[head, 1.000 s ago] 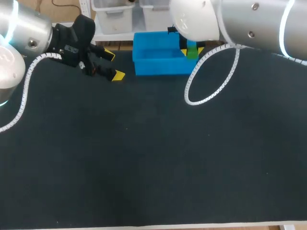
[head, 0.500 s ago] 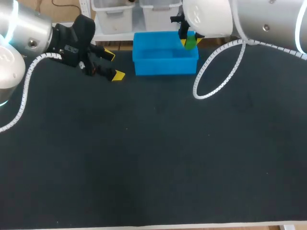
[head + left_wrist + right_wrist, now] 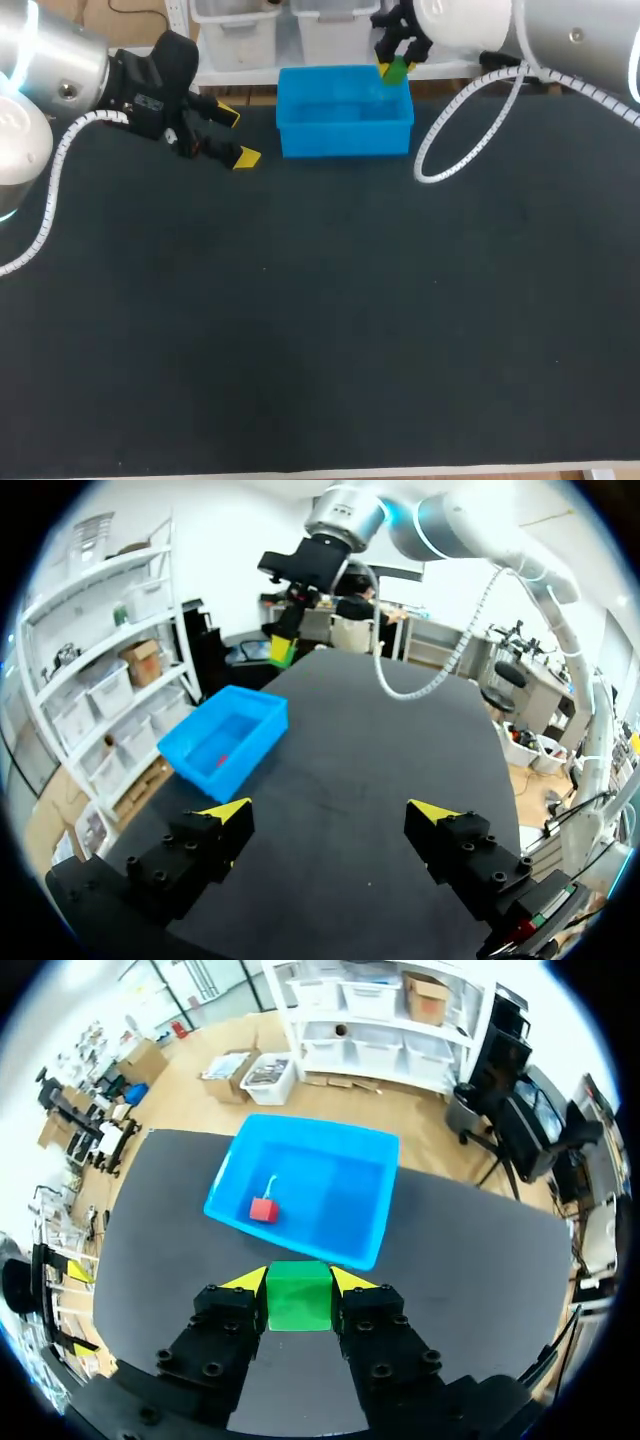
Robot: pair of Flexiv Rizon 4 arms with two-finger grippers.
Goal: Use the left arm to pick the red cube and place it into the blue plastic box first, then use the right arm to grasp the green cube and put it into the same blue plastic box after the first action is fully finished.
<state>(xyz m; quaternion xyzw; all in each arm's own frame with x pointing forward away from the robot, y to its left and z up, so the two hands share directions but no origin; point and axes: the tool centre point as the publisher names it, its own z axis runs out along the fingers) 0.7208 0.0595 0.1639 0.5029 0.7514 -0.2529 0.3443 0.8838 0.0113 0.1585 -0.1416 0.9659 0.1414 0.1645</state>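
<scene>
The blue plastic box (image 3: 345,125) stands at the table's far edge, and the red cube (image 3: 264,1210) lies inside it on its floor. My right gripper (image 3: 298,1282) is shut on the green cube (image 3: 299,1296) and hangs high above the box's right rear corner; in the head view the green cube (image 3: 395,70) shows under that gripper (image 3: 394,62). Left of the box, my left gripper (image 3: 236,137) stands open and empty high over the table. From the left wrist view the box (image 3: 225,744) lies ahead of the open left gripper (image 3: 333,812).
A white spiral cable (image 3: 465,125) hangs from my right arm and loops down over the table right of the box. The black table top (image 3: 320,320) stretches toward the near edge.
My right gripper has risen and swung back with the green cube, from high by the box's right wall to above its right rear corner. The left arm has kept still.
</scene>
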